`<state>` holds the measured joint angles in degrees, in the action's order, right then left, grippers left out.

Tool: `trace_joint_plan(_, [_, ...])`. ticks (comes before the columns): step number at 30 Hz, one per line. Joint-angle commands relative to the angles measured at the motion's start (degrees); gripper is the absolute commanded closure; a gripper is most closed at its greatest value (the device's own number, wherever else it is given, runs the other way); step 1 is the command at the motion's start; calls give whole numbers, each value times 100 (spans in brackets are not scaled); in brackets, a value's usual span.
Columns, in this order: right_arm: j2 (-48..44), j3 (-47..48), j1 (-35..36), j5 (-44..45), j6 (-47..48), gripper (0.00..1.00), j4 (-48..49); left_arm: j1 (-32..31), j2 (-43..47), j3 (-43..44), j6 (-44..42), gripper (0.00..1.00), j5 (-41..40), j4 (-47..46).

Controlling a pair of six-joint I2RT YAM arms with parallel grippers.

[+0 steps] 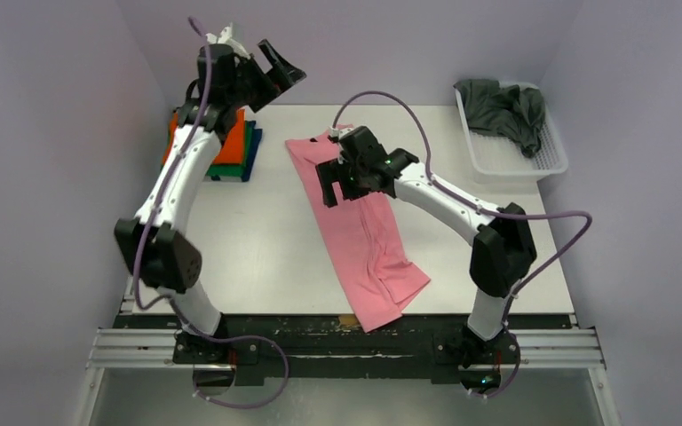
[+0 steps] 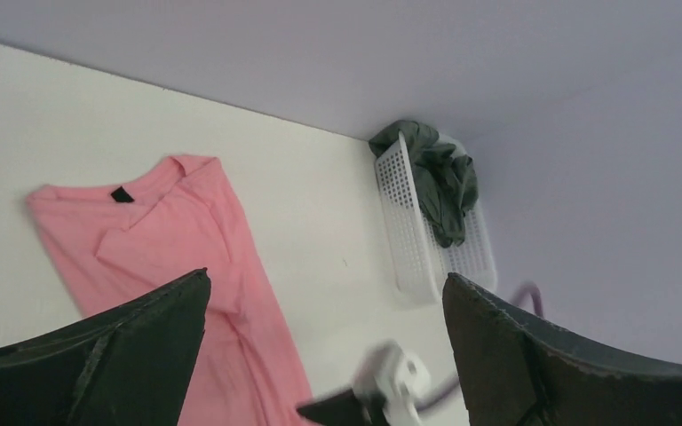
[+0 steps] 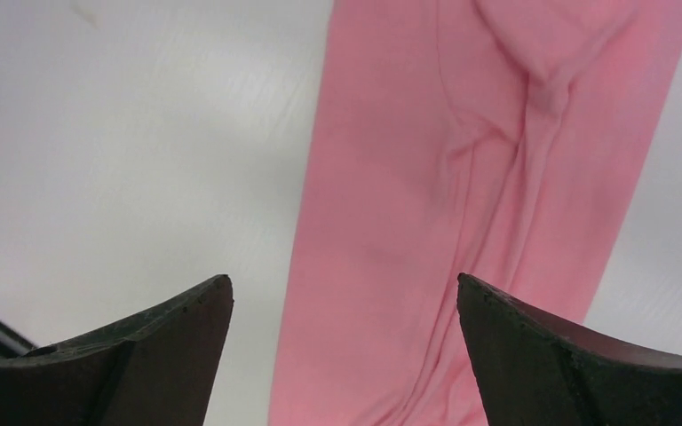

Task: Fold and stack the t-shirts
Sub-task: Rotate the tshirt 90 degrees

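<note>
Salmon t-shirt (image 1: 364, 240) lies in a long strip on the tabletop (image 1: 257, 240); right jaws hang apart over its collar half, seemingly ready for the next fold; left jaws, also apart and empty, are raised above the folded stack (image 1: 233, 153) left of it

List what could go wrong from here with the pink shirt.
The pink t-shirt reaches the front edge of the table; a pull could drag it off.
Wrinkles run along it under the open right gripper; a pinch may catch one layer and undo the fold.
The open left gripper hangs by the folded stack and might knock it.
</note>
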<state>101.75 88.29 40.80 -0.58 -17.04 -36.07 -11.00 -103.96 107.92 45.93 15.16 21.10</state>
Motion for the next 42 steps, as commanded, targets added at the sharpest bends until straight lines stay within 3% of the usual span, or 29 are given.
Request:
trace_joint_plan(1, [1245, 1302, -112, 135, 804, 5, 689, 12, 1489, -2120, -534, 0, -195, 376])
trace_joint_plan(9, [3484, 3785, -478, -396, 774, 6, 640, -92, 3918, -5858, -70, 0, -471, 277])
trace_joint_plan(12, [4043, 4216, -626, -445, 698, 6, 663, -231, 4638, -6828, 253, 0, -563, 8])
trace_joint_plan(15, [4411, 4364, -880, -538, 528, 6, 690, -354, 4987, -7272, 426, 0, -610, 60])
trace_joint_plan(22, [4714, 4186, -1482, -640, -152, 6, 714, -659, 4895, -7070, 236, 0, -830, 367])
trace_joint_plan(36, [5335, 5060, -2566, -528, -1784, 7, 652, -1328, 2945, -5510, -141, 0, -92, 373])
trace_joint_plan(42, [4598, 4942, -2596, -1044, -1640, 7, 952, -1646, 2511, -5324, -352, 0, 389, 680])
